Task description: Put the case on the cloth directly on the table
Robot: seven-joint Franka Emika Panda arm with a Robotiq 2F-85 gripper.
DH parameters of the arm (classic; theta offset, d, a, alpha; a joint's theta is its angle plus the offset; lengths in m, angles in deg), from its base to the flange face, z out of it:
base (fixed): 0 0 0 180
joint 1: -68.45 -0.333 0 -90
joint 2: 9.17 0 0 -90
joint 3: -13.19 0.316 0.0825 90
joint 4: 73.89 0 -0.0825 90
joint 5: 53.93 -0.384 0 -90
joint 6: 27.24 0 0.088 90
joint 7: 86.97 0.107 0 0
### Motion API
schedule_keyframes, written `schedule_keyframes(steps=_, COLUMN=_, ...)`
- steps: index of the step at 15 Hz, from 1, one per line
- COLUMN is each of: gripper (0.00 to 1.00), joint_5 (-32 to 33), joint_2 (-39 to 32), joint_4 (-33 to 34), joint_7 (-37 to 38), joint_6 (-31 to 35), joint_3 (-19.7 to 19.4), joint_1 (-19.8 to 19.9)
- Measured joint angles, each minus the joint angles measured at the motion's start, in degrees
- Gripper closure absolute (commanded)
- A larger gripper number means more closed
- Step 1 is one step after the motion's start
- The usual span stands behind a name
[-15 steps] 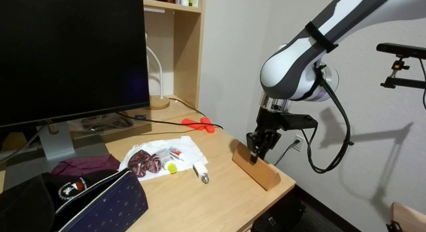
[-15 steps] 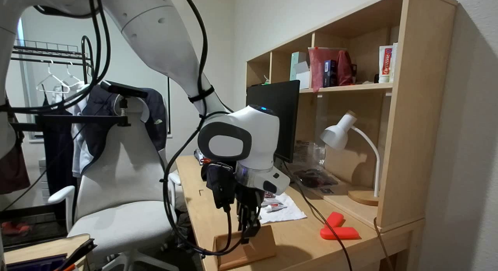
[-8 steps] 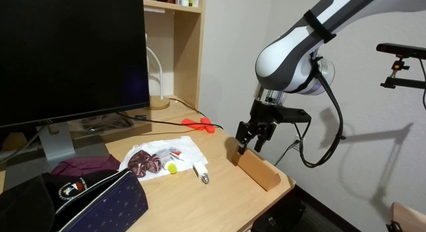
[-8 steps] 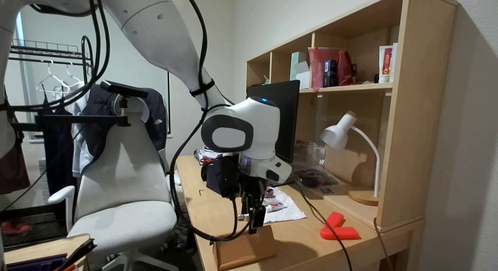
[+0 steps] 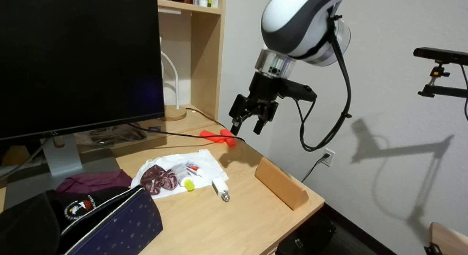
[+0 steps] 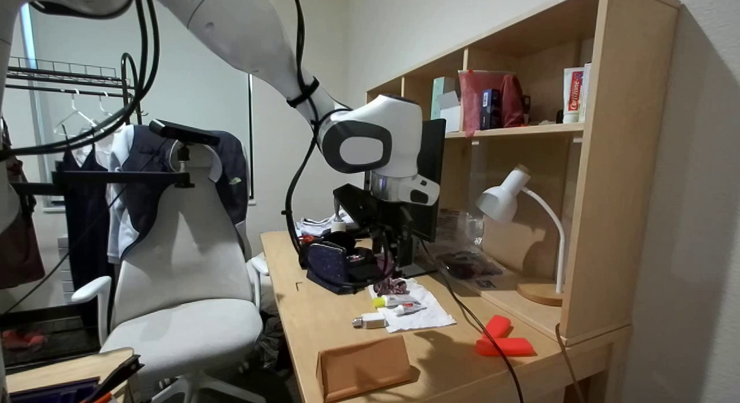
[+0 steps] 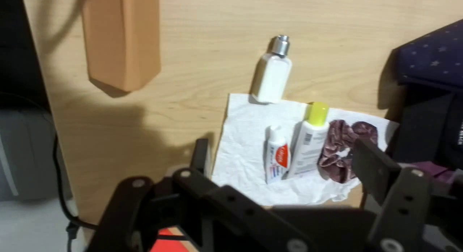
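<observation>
The tan-brown case (image 5: 281, 183) rests directly on the wooden table (image 5: 204, 225), near its corner, off the cloth. It stands like a low wedge, seen from above in the wrist view as a case (image 7: 123, 38) at upper left. The white cloth (image 5: 210, 165) lies apart from it, bearing a maroon scrunchie (image 7: 331, 150), a toothpaste tube (image 7: 276, 158) and a yellow-capped bottle (image 7: 309, 147). My gripper (image 5: 247, 127) hangs in the air above the table, clear of the case. Its jaws stand wide apart with nothing between them; the cloth shows well below.
A white silver-capped bottle (image 7: 273, 76) touches the cloth's edge. Red pieces (image 6: 503, 339) and a cable lie near the back. A star-patterned navy pouch (image 5: 120, 225), purple fabric (image 5: 91, 182) and the monitor (image 5: 80, 64) occupy the far side. A lamp (image 6: 500, 200) stands under the shelf.
The gripper has gone from nearly shut at the case to wide open. It has risen and moved away from the case toward the cloth side. The case has stayed in place.
</observation>
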Motion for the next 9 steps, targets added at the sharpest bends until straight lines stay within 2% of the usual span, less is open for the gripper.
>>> schedule_keyframes(steps=3, gripper=0.0, joint_5=-1.77, joint_2=-3.25, joint_4=5.72, joint_7=-3.22, joint_6=-4.15, joint_3=2.06, joint_1=-0.38)
schedule_keyframes(steps=9, gripper=0.0, joint_5=-2.35, joint_2=-13.95, joint_4=14.13, joint_7=-3.25, joint_6=-9.66, joint_3=4.01, joint_1=-0.71)
